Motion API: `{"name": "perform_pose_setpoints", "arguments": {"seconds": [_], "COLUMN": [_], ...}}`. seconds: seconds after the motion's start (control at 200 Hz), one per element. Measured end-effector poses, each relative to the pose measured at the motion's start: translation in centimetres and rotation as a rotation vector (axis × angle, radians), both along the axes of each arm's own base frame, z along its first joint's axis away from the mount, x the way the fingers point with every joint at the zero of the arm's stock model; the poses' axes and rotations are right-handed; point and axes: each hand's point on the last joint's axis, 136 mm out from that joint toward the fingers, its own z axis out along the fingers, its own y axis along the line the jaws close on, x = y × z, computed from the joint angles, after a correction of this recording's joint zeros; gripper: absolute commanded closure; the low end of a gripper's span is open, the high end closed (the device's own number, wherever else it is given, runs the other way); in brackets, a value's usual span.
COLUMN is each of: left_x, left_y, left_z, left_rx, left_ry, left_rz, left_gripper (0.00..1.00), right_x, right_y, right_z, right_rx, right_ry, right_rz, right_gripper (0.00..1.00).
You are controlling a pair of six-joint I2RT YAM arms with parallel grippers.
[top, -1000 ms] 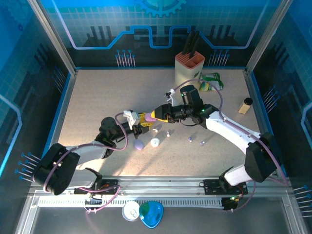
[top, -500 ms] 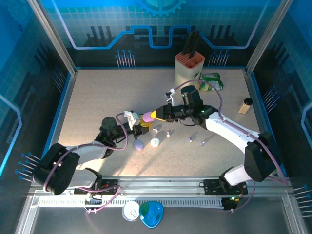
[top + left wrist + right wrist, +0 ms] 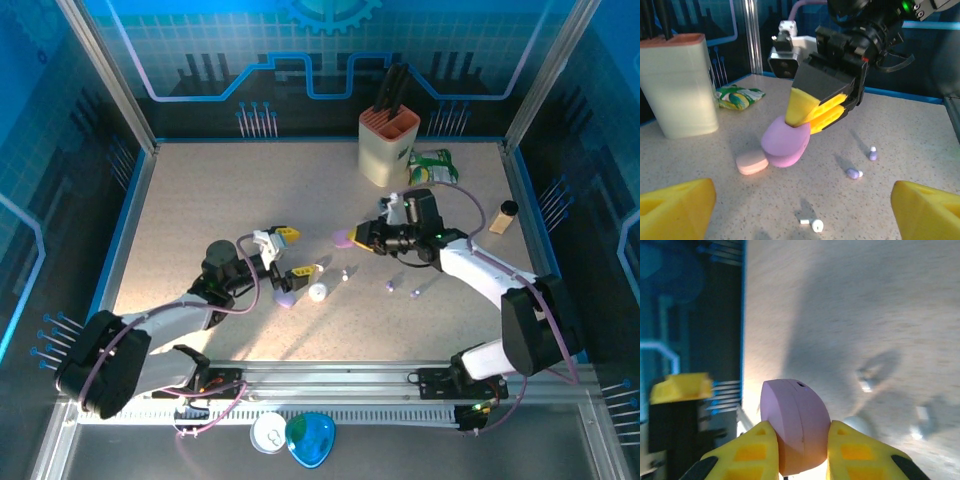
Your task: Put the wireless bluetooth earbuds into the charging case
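My right gripper is shut on a lilac pebble-shaped case, held well above the table; the case fills the gap between its yellow fingers. In the left wrist view that case hangs over a pink case lying flat. My left gripper is open and holds nothing, facing the right one from the left. Tiny earbuds lie loose on the table: two white ones and two lilac ones. Another lilac case and a white case rest near the left gripper.
A knife block stands at the back, with a green packet beside it and a small bottle at the right edge. A blue item and a white round one lie below the table's front rail.
The right gripper has pulled back to the right with the lilac case. The left gripper has opened wide.
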Motion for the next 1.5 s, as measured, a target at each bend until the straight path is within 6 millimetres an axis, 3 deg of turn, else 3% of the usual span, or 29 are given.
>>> {"name": "perform_pose_setpoints", "arguments": {"seconds": [0.12,0.335,0.505,0.615,0.75,0.99,1.236,1.386,1.501], "left_x": [-0.2,-0.3,0.7,1.9,3.0,4.2,2.9,1.7,0.9], "left_y": [0.3,0.9,1.8,2.5,3.8,7.4,12.3,14.2,15.0], "left_z": [-0.5,-2.4,-3.9,-3.8,-3.5,-3.8,-5.6,-5.8,-6.8], "left_rx": [0.033,0.088,0.126,0.139,0.155,0.151,0.073,0.023,0.036], "left_ry": [0.019,0.083,0.195,0.266,0.348,0.547,0.782,0.840,0.893], "left_rz": [0.013,0.042,0.126,0.207,0.323,0.598,0.930,1.049,1.108], "left_gripper": [0.06,0.03,0.01,0.01,0.01,0.01,0.01,0.01,0.01], "right_x": [0.4,0.6,0.9,0.8,1.2,1.0,1.7,1.1,-0.1], "right_y": [-3.7,-8.3,-10.1,-10.5,-10.4,-12.3,-13.6,-12.1,-8.3], "right_z": [-3.1,-6.3,-8.8,-10.1,-10.1,-10.2,-5.0,-2.7,-1.7], "right_rx": [-0.131,-0.287,-0.346,-0.365,-0.369,-0.481,-0.534,-0.547,-0.560], "right_ry": [0.029,0.043,0.087,0.112,0.093,0.071,-0.129,-0.280,-0.398], "right_rz": [-0.089,-0.169,-0.191,-0.185,-0.183,-0.216,-0.266,-0.201,-0.063], "right_gripper": [0.84,0.84,0.84,0.83,0.71,0.31,0.01,0.00,0.00]}}
